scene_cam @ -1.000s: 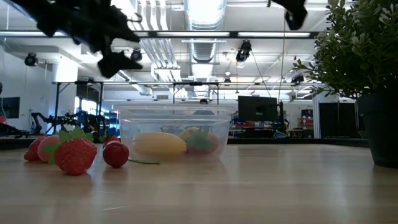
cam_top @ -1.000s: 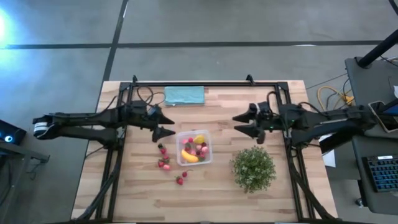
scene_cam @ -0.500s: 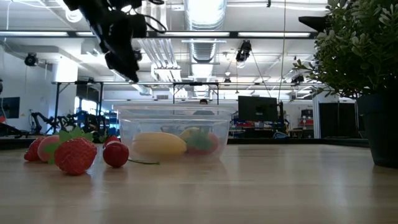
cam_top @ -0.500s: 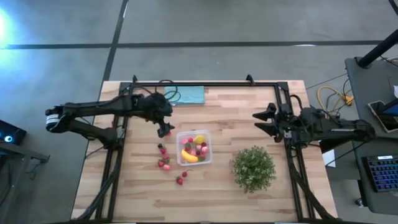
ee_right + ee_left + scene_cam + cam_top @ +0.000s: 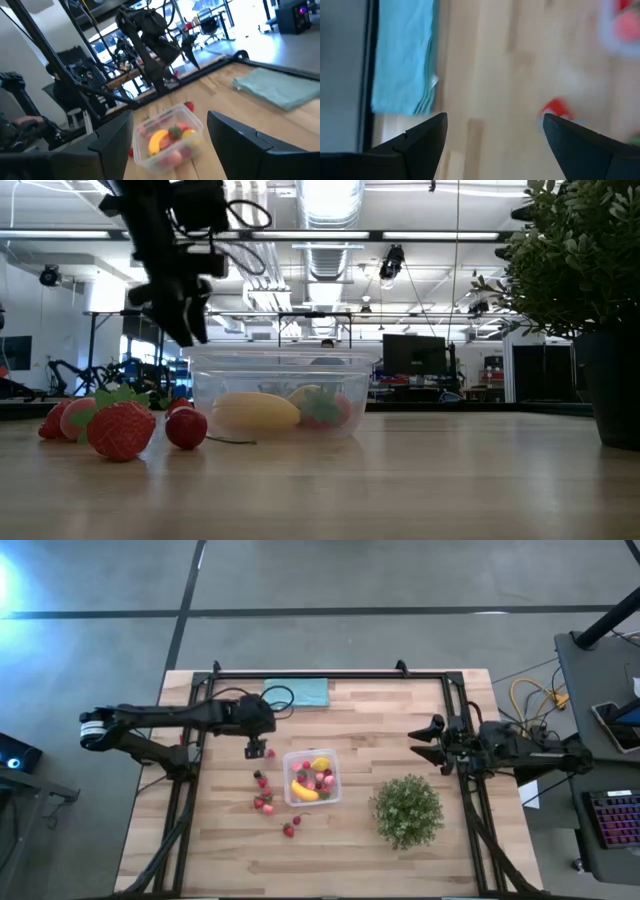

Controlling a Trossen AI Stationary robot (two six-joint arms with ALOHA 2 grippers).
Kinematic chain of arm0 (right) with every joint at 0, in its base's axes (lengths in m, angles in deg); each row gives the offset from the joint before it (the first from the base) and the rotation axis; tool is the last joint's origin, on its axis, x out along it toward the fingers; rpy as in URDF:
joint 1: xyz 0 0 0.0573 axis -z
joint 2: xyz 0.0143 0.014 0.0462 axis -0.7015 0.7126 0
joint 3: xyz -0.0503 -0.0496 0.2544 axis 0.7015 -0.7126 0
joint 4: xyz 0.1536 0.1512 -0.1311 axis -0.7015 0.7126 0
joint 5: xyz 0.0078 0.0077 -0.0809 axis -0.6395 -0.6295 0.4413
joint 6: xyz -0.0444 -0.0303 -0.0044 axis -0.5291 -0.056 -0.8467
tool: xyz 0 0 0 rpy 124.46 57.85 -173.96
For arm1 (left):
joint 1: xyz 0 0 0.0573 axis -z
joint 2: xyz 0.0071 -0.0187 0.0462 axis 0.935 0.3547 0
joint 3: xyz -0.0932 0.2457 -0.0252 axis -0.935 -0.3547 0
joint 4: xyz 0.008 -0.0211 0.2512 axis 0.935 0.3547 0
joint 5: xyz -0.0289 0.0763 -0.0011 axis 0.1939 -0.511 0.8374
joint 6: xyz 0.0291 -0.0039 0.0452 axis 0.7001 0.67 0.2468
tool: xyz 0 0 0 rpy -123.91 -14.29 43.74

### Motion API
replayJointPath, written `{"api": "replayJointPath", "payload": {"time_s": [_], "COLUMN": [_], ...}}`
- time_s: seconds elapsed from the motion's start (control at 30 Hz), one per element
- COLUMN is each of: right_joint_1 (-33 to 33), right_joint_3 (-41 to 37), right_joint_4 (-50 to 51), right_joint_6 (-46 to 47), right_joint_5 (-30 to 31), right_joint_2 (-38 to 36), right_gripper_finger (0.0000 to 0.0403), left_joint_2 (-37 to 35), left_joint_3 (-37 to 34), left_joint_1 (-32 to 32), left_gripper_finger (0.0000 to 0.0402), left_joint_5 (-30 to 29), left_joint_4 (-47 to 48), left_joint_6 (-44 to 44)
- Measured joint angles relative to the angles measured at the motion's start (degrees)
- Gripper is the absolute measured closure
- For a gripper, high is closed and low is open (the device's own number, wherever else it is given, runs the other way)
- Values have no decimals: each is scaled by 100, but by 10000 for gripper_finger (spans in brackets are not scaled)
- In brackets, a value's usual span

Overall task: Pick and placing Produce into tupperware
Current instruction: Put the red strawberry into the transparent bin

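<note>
The clear square tupperware [image 5: 312, 777] stands mid-table with a yellow banana [image 5: 304, 791], a lemon [image 5: 320, 764] and red fruits inside. Loose strawberries lie on the wood to its left [image 5: 265, 803], [image 5: 290, 829], large in the low view [image 5: 120, 430]. My left gripper [image 5: 257, 749] hangs open, pointing down, above the table just left of the tupperware's far corner; one red strawberry [image 5: 554, 108] shows beside its finger. My right gripper [image 5: 425, 740] is open, held level at the table's right side, facing the tupperware [image 5: 167, 137].
A bushy potted plant [image 5: 408, 810] stands right of the tupperware, near my right arm. A folded teal cloth [image 5: 297, 692] lies at the far edge. A black frame runs along the table's far edge and sides [image 5: 330, 674]. Bare wood lies toward the near edge.
My left gripper has tipped from level to pointing down and rolled, sinking a little toward the loose strawberries left of the tupperware. My right gripper has drawn back toward the table's right edge and come lower, staying level. Both stay open; the produce has not moved.
</note>
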Motion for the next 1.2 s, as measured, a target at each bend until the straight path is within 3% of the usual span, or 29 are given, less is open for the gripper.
{"api": "replayJointPath", "payload": {"time_s": [0.13, 0.3, 0.43, 0.73, 0.97, 1.07, 1.2], "right_joint_1": [0, -3, 0, 23, 22, 22, 22], "right_joint_3": [-137, -171, -248, -703, -1025, -1023, -978], "right_joint_4": [18, -114, -109, -130, -433, -897, -1064], "right_joint_6": [248, -254, -550, -424, 157, -60, -276], "right_joint_5": [5, -41, -39, 230, 317, -61, 50], "right_joint_2": [13, -52, -217, -701, -714, -713, -701], "right_gripper_finger": [158, 154, 155, 161, 156, 158, 161], "left_joint_2": [-6, -92, -82, 304, 545, 551, 537], "left_joint_3": [-329, -701, -897, -950, -948, -948, -937], "left_joint_1": [-2, 1, 6, 10, 14, 12, 12], "left_gripper_finger": [88, 88, 88, 88, 88, 88, 88], "left_joint_5": [-99, 776, 825, 899, 927, 923, 926], "left_joint_4": [-94, -623, -1052, -1075, -1035, -1051, -1097], "left_joint_6": [-5, -14, 114, 396, -1378, -1508, -1520]}}
